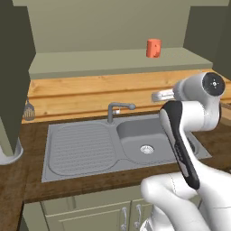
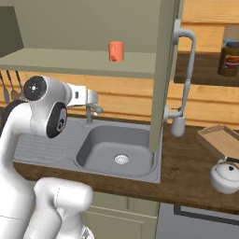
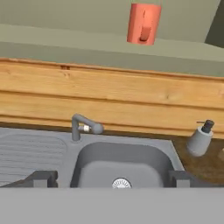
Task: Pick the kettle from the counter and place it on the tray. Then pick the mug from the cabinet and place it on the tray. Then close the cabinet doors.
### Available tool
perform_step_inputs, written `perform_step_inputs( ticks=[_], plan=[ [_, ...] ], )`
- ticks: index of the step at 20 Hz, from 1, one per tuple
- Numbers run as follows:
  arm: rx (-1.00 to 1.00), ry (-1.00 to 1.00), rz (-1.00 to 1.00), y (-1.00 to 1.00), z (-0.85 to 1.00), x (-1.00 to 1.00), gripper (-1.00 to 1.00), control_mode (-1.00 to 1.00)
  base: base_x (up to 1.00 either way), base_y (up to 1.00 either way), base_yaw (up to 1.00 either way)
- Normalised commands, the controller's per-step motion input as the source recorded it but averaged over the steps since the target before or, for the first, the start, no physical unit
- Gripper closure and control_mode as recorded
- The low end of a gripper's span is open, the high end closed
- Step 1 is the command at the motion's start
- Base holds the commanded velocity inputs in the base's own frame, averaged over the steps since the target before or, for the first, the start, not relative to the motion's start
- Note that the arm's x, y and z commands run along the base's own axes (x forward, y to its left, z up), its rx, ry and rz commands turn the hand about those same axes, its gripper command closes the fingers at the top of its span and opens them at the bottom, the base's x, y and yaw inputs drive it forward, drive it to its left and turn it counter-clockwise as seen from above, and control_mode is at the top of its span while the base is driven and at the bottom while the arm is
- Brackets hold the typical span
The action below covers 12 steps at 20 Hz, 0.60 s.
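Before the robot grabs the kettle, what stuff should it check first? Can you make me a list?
1. Kettle sits on the counter, not on the tray: ok, ready to be picked.
2. Tray has room: ok, its light-wood inside shows bare.
3. Gripper is free: ok, the fingertips stand wide apart with nothing between them.
4. Gripper is near the kettle: not ok, it points over the sink; the kettle stands far off to the right.
5. Mug waits on the cabinet shelf: ok, upright.
6. Cabinet doors open: ok, the way to the mug is clear for later.
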Motion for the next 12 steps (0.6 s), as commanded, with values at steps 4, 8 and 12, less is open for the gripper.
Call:
perform_step_inputs(
  ticks=[4, 8, 12],
  plan=[
    [0.16, -0.3, 0.13, -0.42, 0.64, 0.37, -1.0, -1.0, 0.0, 0.0, 0.0],
    [0.11, -0.24, 0.14, -0.35, 0.45, 0.33, -1.0, -1.0, 0.0, 0.0, 0.0],
    [-0.01, -0.15, 0.03, 0.0, 0.22, 0.25, -1.0, -1.0, 0.0, 0.0, 0.0]
  ],
)
